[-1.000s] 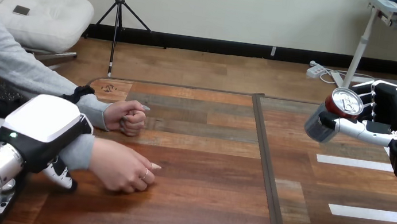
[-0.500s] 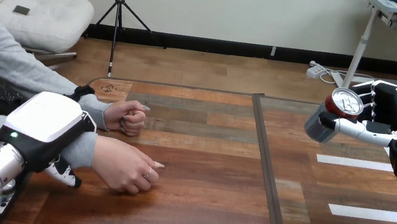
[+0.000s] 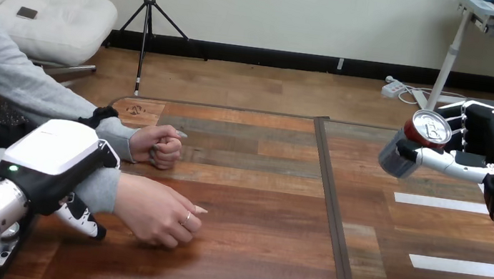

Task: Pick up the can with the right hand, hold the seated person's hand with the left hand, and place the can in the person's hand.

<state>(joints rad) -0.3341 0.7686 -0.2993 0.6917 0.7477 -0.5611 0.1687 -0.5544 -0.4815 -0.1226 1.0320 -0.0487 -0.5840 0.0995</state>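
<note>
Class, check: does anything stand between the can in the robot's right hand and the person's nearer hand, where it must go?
Nothing visible does: only bare table lies between the can, held up in the right hand, and the person's nearer hand.

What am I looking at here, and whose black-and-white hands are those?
This is one picture, taken by a camera on a humanoid robot's head, looking down across a wooden table. The machine arms coming in from the bottom corners are the robot's own.

Its right hand is curled round a drink can and holds it tilted in the air above the table's right part.

Its left hand lies against the person's wrist, in a grey sleeve. The person sits at the left. I cannot tell whether the hand grips.

The person's nearer hand rests on the wood, loosely curled, its back up. The person's farther hand is a fist. Two white tape strips lie on the table below the can.
</note>
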